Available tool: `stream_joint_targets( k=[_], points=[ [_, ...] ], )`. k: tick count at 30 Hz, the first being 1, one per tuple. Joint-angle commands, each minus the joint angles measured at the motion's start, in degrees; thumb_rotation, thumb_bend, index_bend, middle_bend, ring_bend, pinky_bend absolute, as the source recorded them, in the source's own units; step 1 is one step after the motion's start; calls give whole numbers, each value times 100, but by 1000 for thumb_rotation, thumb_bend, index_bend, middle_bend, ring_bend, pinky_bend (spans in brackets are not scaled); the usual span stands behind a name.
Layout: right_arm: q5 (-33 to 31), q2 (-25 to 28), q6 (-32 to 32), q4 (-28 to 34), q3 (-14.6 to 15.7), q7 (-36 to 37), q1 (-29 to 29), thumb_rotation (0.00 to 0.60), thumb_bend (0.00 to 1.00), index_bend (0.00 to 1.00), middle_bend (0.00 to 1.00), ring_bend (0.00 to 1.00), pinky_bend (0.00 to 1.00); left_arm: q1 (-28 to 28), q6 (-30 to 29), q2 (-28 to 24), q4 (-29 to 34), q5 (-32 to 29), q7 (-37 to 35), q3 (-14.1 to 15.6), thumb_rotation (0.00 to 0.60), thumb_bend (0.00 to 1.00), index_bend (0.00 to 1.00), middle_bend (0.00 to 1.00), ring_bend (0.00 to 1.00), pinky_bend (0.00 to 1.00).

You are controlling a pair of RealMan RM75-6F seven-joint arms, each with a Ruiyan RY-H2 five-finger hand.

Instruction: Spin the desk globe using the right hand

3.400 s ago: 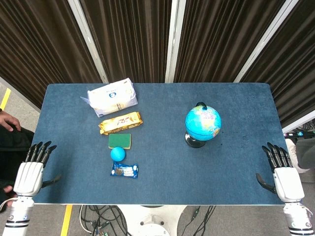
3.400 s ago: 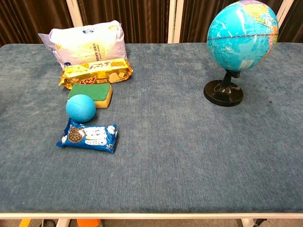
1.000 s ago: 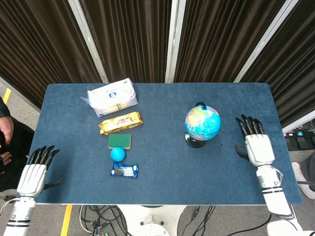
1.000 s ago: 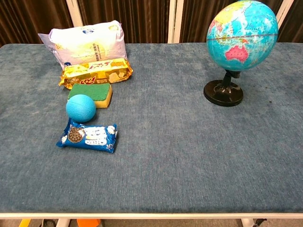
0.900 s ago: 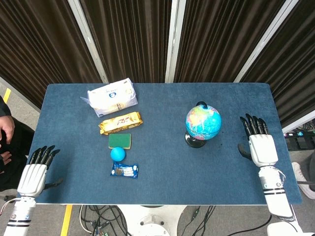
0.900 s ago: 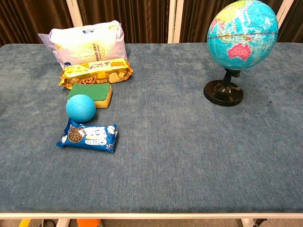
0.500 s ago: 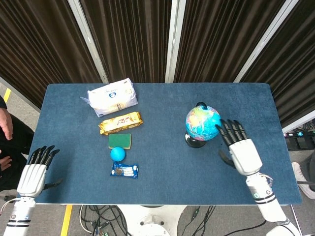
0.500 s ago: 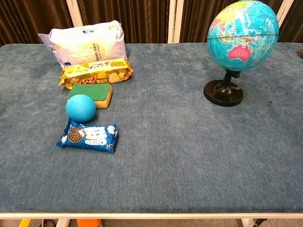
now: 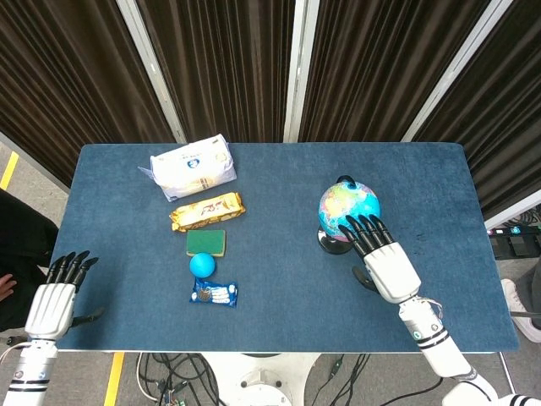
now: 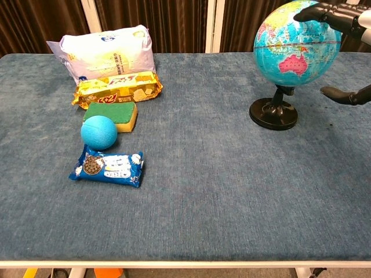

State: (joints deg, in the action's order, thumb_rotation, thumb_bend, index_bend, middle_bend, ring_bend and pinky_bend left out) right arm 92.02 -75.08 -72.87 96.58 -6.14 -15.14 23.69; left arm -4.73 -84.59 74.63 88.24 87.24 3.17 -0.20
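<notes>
The desk globe point(image 9: 347, 203) stands upright on its black base point(image 10: 273, 113) at the right of the blue table point(image 9: 279, 313). My right hand point(image 9: 382, 260) reaches in from the near right. Its fingers point(image 10: 327, 11) are spread and lie over the upper near side of the globe point(image 10: 295, 46), the tips touching its surface. The thumb point(image 10: 346, 94) hangs apart to the right of the stand. Nothing is held. My left hand point(image 9: 52, 300) hovers at the table's front left edge with fingers apart, holding nothing.
On the left half lie a white bag point(image 9: 193, 166), a yellow snack pack point(image 9: 207, 211), a green sponge point(image 9: 206, 243), a blue ball point(image 9: 202, 265) and a blue cookie pack point(image 9: 213, 293). A person in dark clothes point(image 9: 17, 254) stands past the left edge.
My right hand has swung left from beside the globe until its fingers lie on the globe's top. The globe's map has turned a long way round. The left hand has barely moved.
</notes>
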Motion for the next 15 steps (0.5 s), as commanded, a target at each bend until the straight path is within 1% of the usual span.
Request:
stream_joint_targets(
  k=[1, 5, 10, 15],
  points=[
    [-106, 17, 4, -53, 4, 25, -31, 600, 266, 0, 0, 0, 0, -5, 10, 4, 2, 2, 3, 2, 600, 57, 156, 78, 0, 81],
    [-441, 118, 107, -150, -34, 75, -73, 600, 266, 0, 0, 0, 0, -7, 9, 7, 7, 21, 7, 9, 600, 57, 156, 78, 0, 81],
    [-1162, 242, 300, -412, -171, 172, -156, 600, 266, 0, 0, 0, 0, -5, 1, 2, 22, 28, 14, 10, 600, 57, 156, 78, 0, 81],
    [-2003, 333, 401, -585, -305, 103, -318, 600, 266, 0, 0, 0, 0, -24, 35, 4, 36, 32, 38, 13, 600, 57, 156, 78, 0, 81]
  ],
)
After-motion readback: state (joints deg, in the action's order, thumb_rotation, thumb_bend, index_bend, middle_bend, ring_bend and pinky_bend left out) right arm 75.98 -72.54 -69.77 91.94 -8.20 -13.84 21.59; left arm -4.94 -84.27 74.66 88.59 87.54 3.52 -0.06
